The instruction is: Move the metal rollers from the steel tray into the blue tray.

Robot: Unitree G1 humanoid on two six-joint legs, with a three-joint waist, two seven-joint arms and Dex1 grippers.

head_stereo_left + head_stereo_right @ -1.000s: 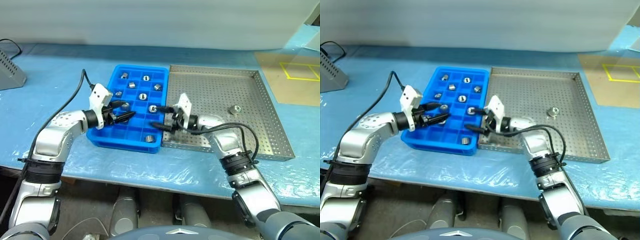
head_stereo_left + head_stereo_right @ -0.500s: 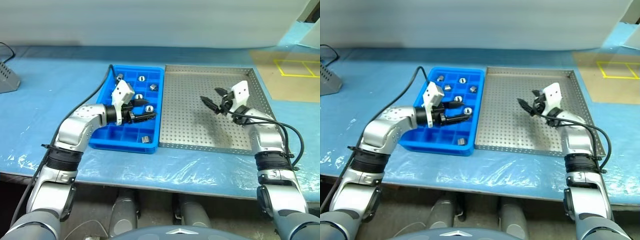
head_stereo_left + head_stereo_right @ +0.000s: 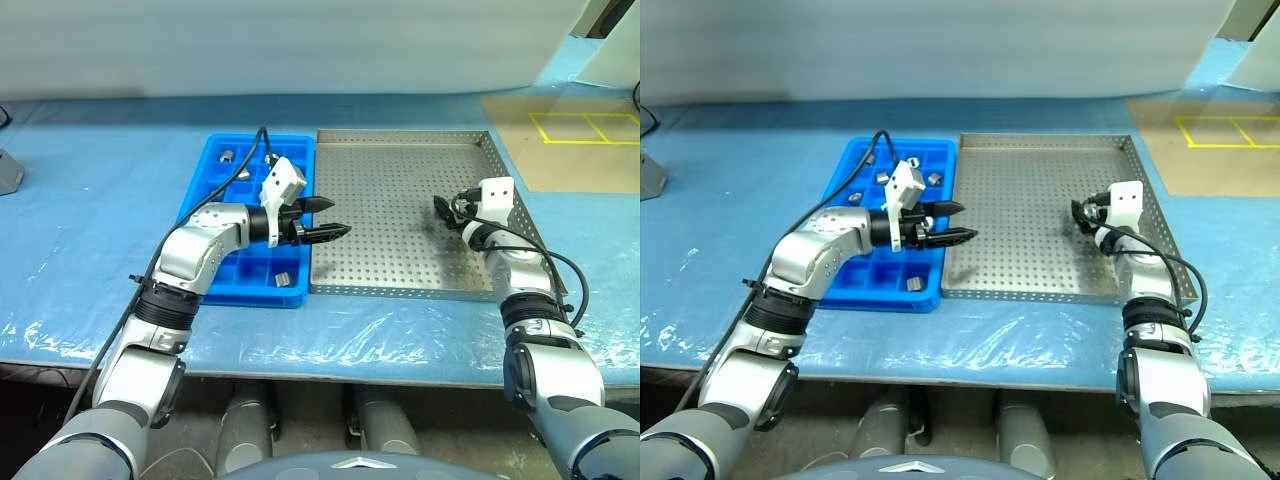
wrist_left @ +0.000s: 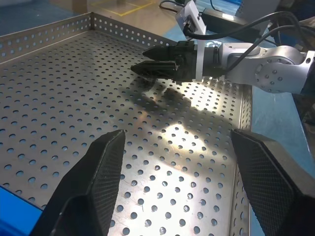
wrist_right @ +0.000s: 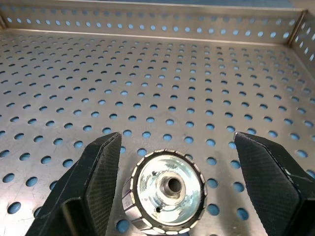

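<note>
Gleaming ribbed metal roller on perforated steel tray, both grippers' jaws wide, empty

My right gripper has left the blue tray's edge and crossed the steel tray to its right side; in the right wrist view one metal roller now lies between its spread fingers, untouched. My left gripper has swung rightward from over the blue tray's compartments; its tips now reach over the steel tray's left rim, jaws apart and empty.
</note>
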